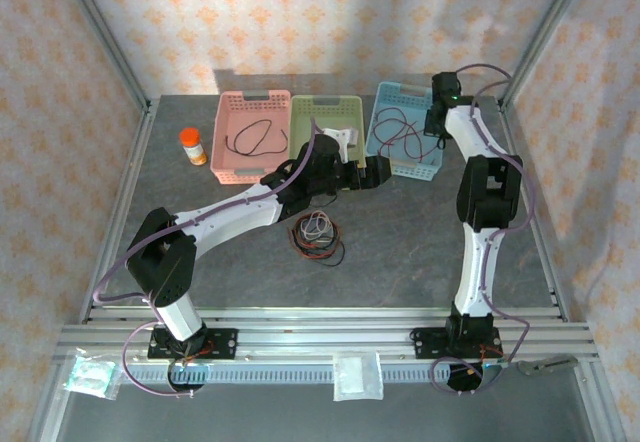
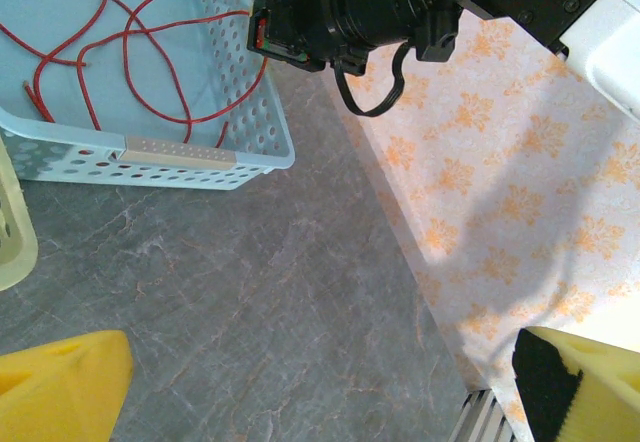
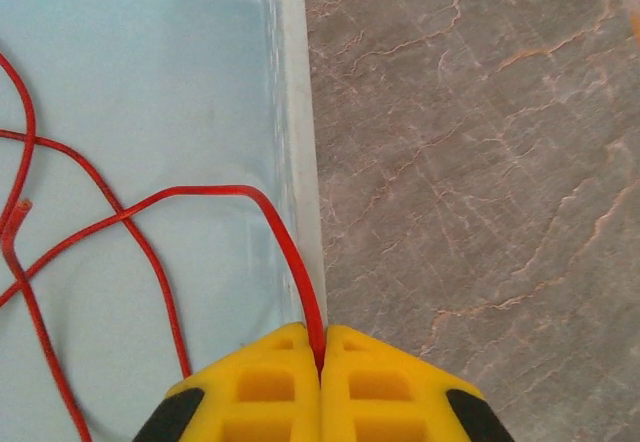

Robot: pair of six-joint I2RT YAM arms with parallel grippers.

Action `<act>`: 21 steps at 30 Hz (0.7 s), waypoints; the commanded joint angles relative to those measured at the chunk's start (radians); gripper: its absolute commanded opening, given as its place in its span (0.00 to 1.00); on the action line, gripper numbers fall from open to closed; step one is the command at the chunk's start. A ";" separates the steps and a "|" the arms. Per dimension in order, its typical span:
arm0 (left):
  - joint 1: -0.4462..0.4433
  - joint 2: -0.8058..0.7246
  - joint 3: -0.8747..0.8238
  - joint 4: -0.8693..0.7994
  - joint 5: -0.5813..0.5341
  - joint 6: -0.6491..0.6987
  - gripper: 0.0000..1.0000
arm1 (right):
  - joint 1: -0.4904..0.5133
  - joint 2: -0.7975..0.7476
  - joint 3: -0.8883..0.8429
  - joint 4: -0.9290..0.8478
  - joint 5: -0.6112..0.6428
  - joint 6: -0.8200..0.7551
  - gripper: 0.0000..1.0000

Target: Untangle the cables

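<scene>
Right gripper [image 3: 320, 362]: yellow fingers [image 3: 265, 392] pressed together and clamped on the red cable [image 3: 205, 192]. The pinch point sits at the right wall of the blue basket [image 3: 293, 112]. From there the cable runs left in loose curves across the basket floor.

Left gripper [image 2: 320, 402]: yellow fingers [image 2: 60, 382] spread wide apart, nothing between them. It hangs over bare table [image 2: 250, 302], just near of the blue basket's near-left corner.

Overhead view: three baskets stand in a row at the far side of the table [image 1: 420, 242].
- The pink basket [image 1: 228, 167] on the left contains one black cable [image 1: 250, 137], lying in a loop.
- The green basket [image 1: 300, 127] in the middle looks empty.
- The blue basket is on the right.

A tangle of cables [image 1: 318, 234], red, black and white loops overlapping, lies on the table near its centre, just near of the left arm's wrist. It is apart from both grippers.

An orange bottle [image 1: 193, 146] stands upright left of the pink basket.
</scene>
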 commanded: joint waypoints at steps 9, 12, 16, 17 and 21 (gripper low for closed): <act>-0.004 -0.018 0.001 0.021 0.006 0.010 0.99 | 0.062 -0.008 -0.002 0.006 0.190 -0.072 0.01; -0.003 -0.021 -0.002 0.023 0.006 0.010 0.99 | 0.064 -0.002 -0.013 0.004 0.215 -0.078 0.01; -0.003 -0.021 -0.003 0.021 0.005 0.010 0.99 | 0.068 0.003 -0.024 0.005 0.242 -0.090 0.00; -0.002 -0.021 -0.003 0.021 0.006 0.009 0.99 | 0.070 0.007 -0.025 0.002 0.252 -0.094 0.00; -0.001 -0.027 -0.006 0.020 0.002 0.010 0.99 | 0.081 0.020 -0.036 -0.004 0.288 -0.108 0.00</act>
